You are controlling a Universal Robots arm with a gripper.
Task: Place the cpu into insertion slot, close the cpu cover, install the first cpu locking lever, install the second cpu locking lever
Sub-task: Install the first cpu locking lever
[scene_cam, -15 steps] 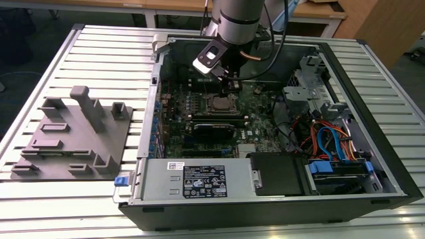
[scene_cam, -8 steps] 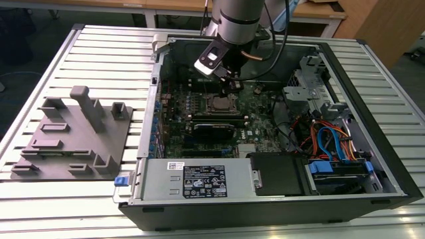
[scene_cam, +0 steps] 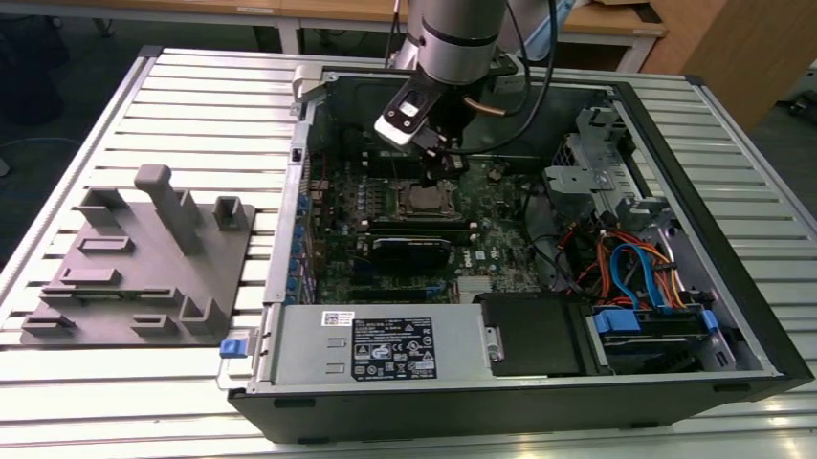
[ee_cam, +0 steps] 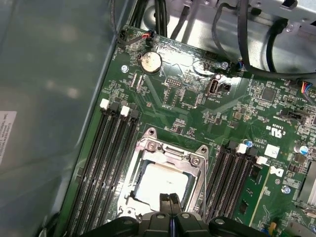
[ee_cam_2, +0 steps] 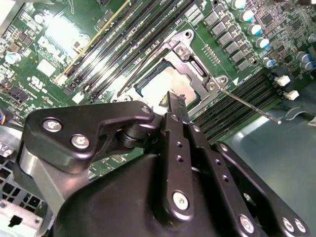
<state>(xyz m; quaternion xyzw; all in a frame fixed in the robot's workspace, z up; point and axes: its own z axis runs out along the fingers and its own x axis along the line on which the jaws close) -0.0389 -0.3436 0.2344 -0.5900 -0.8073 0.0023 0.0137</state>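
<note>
Jaws, pressed together and empty, hang just above the cpu, seated in the insertion slot under the closed cpu cover. Memory slots crowd both sides. One thin lever juts free. The jaws hide the cover's near edge in both wrist views.

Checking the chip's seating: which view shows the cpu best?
The first wrist view: the cpu lies nearly face-on inside the cpu cover, with only one edge hidden by the end effector. The second wrist view shows it slanted, partly behind the end effector. The exterior view shows it distant and tiny.
</note>
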